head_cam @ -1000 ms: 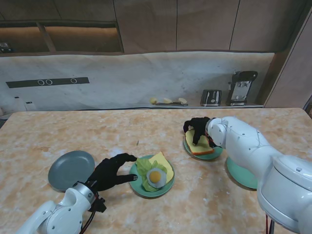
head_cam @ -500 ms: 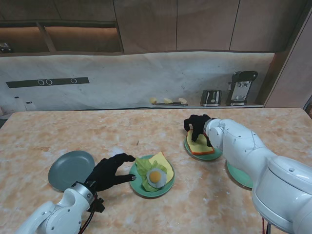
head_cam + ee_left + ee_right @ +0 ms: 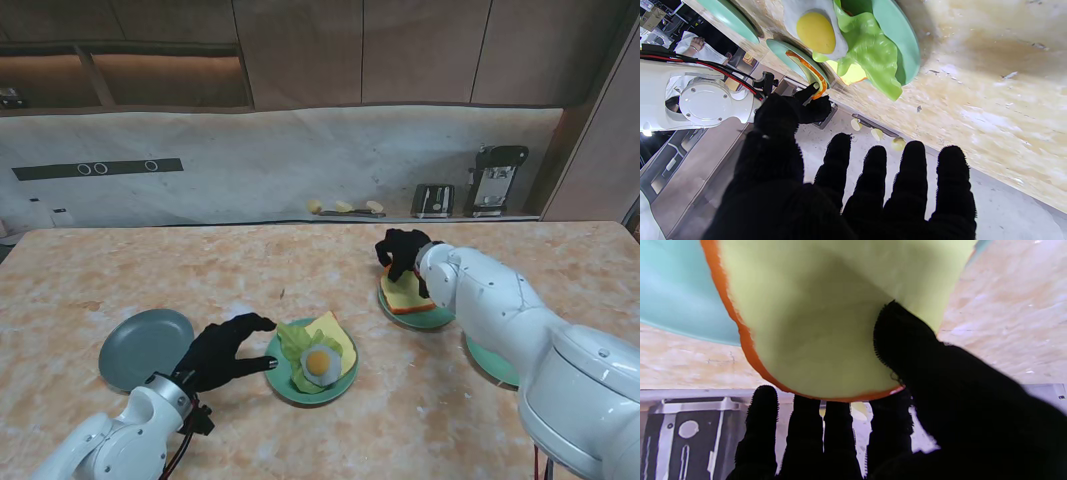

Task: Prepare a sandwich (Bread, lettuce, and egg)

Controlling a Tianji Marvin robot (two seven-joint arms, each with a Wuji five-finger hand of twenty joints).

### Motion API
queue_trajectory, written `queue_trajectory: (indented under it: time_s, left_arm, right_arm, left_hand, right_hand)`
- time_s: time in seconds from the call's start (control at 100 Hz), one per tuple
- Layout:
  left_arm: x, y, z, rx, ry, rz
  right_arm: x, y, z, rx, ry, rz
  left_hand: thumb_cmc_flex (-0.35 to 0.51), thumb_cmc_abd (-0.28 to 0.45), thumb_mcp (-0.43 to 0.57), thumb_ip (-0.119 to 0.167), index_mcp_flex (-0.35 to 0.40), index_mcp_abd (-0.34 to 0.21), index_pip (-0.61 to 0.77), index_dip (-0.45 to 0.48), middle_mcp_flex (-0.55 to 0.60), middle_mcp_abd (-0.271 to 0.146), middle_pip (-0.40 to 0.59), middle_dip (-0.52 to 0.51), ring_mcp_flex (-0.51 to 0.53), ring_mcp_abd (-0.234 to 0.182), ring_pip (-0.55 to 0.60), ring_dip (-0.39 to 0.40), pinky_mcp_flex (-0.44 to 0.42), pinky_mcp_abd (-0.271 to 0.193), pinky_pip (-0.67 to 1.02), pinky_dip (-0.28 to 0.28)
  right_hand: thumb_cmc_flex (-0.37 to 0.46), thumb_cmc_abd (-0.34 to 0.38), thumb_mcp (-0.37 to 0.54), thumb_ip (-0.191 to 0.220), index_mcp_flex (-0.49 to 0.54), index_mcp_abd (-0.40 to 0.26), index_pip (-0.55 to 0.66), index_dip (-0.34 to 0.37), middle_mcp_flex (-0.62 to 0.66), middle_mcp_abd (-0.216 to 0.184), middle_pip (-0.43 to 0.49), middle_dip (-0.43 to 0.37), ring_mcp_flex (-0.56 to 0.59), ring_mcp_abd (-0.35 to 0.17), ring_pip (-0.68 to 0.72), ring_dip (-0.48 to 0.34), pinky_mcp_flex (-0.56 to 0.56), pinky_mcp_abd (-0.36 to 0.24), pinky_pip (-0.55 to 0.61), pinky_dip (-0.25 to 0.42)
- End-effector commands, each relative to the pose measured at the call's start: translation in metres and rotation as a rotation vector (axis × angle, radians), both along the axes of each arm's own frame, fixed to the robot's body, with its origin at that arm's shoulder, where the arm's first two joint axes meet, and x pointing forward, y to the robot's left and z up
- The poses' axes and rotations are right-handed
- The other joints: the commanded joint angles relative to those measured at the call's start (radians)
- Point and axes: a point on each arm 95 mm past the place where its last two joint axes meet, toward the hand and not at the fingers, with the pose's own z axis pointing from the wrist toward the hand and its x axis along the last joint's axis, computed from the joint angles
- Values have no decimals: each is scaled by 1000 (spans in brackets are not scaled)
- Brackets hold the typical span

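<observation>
From the stand, my right hand [image 3: 403,249] pinches the bread slice [image 3: 405,294] on its green plate [image 3: 432,319]. My left hand [image 3: 222,349] rests released beside the egg [image 3: 319,361] and lettuce [image 3: 296,343]. The right wrist shows my thumb [image 3: 903,336] pressing bread.

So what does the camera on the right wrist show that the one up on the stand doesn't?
Only the right wrist view shows closely how the black-gloved right hand pinches the yellow bread slice with orange crust: thumb on one face, fingers behind its edge. Of these two, only the stand view shows the left hand, the grey empty plate, and the fried egg on green lettuce. Both show that slice over its teal plate.
</observation>
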Motion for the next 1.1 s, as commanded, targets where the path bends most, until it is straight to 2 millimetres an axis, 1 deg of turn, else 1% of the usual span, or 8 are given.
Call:
queue_trajectory:
  time_s: [0.0,0.18,0.35,0.47,0.62,0.75,0.92,1.09]
  left_arm:
    - [-3,-1,-2,2,11,-9]
    - [-4,0,-1,-2,-2,-11]
    - [-6,-3,0,-26,-4,-14]
    - [-8,-3,1,-32,-5,-18]
    - [-11,-5,3,-37,-10,-25]
    - [-13,-7,5,-40,-11,-32]
    - [-15,-8,7,-42,-21,-37]
    - [-15,-9,9,-43,-32,-41]
  right_arm:
    - [-4,7,-3,7,12,28]
    - [-7,7,2,30,17,70]
    - [-12,6,8,64,28,78]
    - [-16,4,15,95,14,79]
    - [-22,-2,21,102,8,84]
    - [-27,-7,28,116,4,81]
    - [-35,-16,40,145,13,80]
    - [-43,-25,50,188,12,73]
  left_hand:
    - [14,35,-12,3,17,-12,9,5,9,-12,9,11,17,-2,17,16,-2,6,17,18]
    - [16,35,-12,3,33,-10,17,8,19,-16,14,12,23,-2,21,18,4,3,22,19]
    - [12,37,-13,1,37,-10,17,7,20,-15,13,12,22,0,22,17,2,5,25,18]
    - [11,38,-13,1,41,-9,17,7,22,-16,13,11,21,0,21,17,2,7,25,17]
    - [10,38,-14,1,43,-9,15,6,31,-13,14,12,26,3,22,17,3,8,26,16]
    - [9,38,-14,1,44,-10,13,6,32,-11,12,11,26,4,21,16,3,9,26,15]
    - [9,38,-14,1,43,-11,11,5,33,-13,11,11,28,3,22,17,4,11,26,15]
    - [9,38,-13,1,42,-12,10,6,35,-12,11,12,27,3,20,16,0,11,24,13]
  right_hand:
    - [24,67,12,-18,86,6,82,-9,54,-27,20,-401,46,-2,11,28,7,-11,25,-12]
    - [17,67,26,-20,114,4,80,0,240,-30,1,-394,175,20,-19,8,72,2,46,-27]
    - [29,50,58,-13,108,35,87,16,369,2,4,-393,299,58,-45,-15,186,25,58,-42]
    - [44,32,97,2,91,75,100,18,435,24,63,-390,387,87,-35,-20,254,-3,41,-77]
    - [78,34,89,18,79,81,101,16,455,29,103,-380,432,87,-16,-17,313,19,66,-87]
    - [100,28,87,33,85,89,97,14,476,38,146,-376,488,103,72,28,426,50,183,-58]
    - [105,25,101,39,86,98,87,5,476,47,152,-372,516,114,167,64,484,81,249,-43]
    - [135,-19,189,61,90,125,68,-5,483,63,166,-357,547,131,259,36,597,61,336,-31]
